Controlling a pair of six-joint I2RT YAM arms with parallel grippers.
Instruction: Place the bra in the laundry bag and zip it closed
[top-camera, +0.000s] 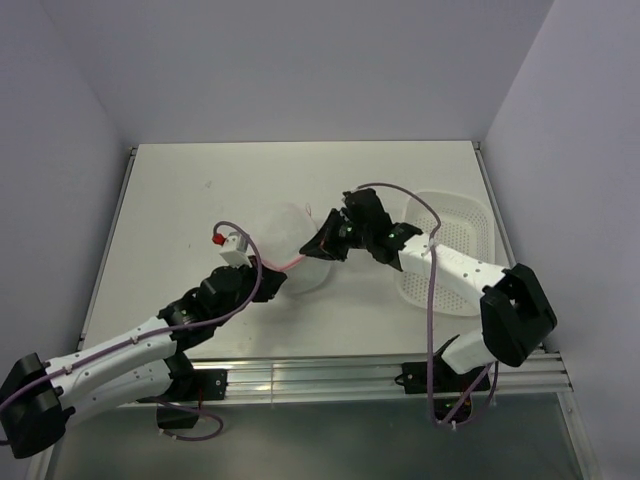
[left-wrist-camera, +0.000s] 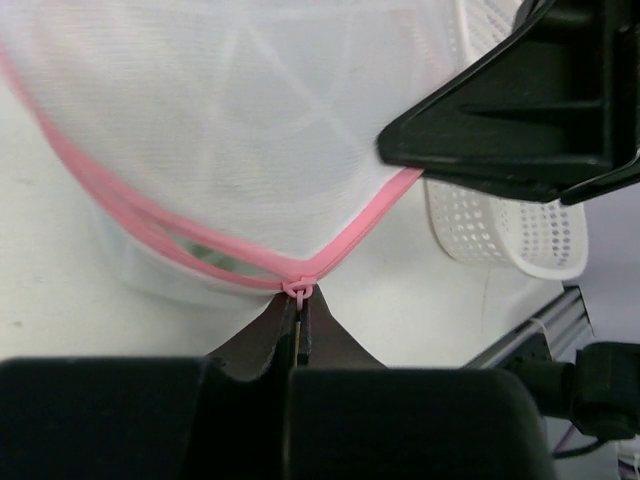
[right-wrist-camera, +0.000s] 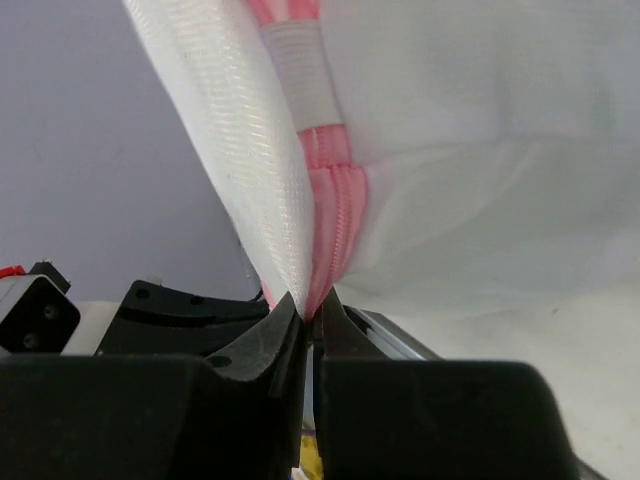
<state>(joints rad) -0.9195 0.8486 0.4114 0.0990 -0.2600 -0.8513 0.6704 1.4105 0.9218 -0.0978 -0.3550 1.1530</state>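
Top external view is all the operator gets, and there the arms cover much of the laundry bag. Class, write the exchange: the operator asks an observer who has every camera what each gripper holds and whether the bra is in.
Observer: In the left wrist view the left gripper is shut on the small pink zipper pull at the rim of the laundry bag.
Operator: And the right one?
Observer: The right wrist view shows the right gripper pinching the bag's pink zipper edge together with white mesh.
Operator: Is the bra inside?
Observer: A pale green sliver, probably the bra, shows in the gap between two pink rims left of the pull. That stretch looks unzipped.
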